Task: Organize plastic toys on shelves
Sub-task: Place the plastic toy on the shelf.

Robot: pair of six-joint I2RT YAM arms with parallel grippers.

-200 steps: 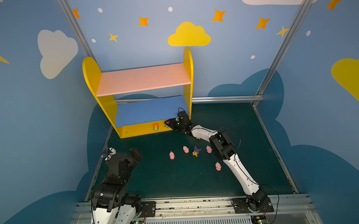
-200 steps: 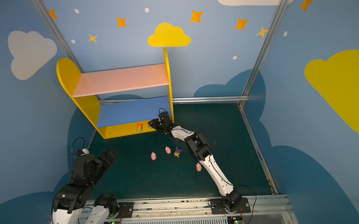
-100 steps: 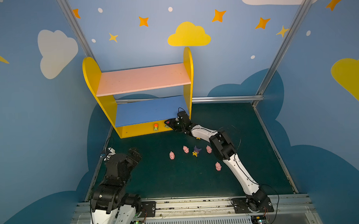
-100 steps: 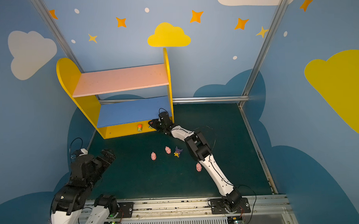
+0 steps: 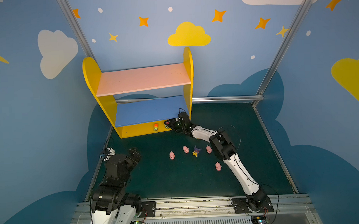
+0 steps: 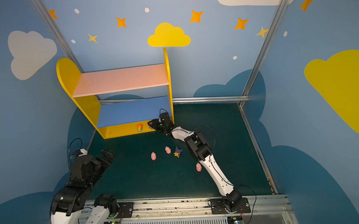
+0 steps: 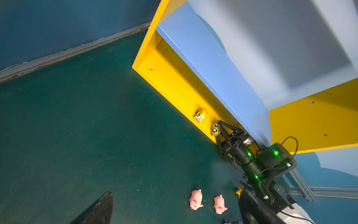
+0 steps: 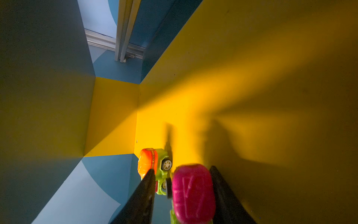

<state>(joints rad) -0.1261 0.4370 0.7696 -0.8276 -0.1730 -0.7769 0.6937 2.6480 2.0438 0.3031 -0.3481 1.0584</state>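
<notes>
The shelves [image 5: 92, 78] stand at the back left: pink upper board, blue lower board, yellow base. An orange-topped green car [image 5: 155, 127] [image 8: 148, 162] stands on the base's front edge. Right beside it is a pink-topped car [image 8: 193, 194] [image 7: 215, 129], between the fingers of my right gripper [image 8: 182, 168] [image 5: 168, 124]; the jaws are open, with a gap on one side. Several pink pigs [image 5: 171, 155] [image 5: 218, 166] and a yellow figure with a purple head [image 5: 196, 151] lie on the mat. My left gripper [image 5: 135, 154] [image 7: 177, 194] hovers wide open and empty at the near left.
The green mat [image 5: 156, 183] is walled in by blue panels on three sides, with a metal rail [image 5: 198, 202] along the front. My right forearm [image 5: 223, 148] stretches over the mat just right of the pigs. Both upper boards carry nothing.
The right gripper's fingers have eased apart around the pink-topped car at the shelf base. The left arm has shifted slightly; the toys on the mat have not moved.
</notes>
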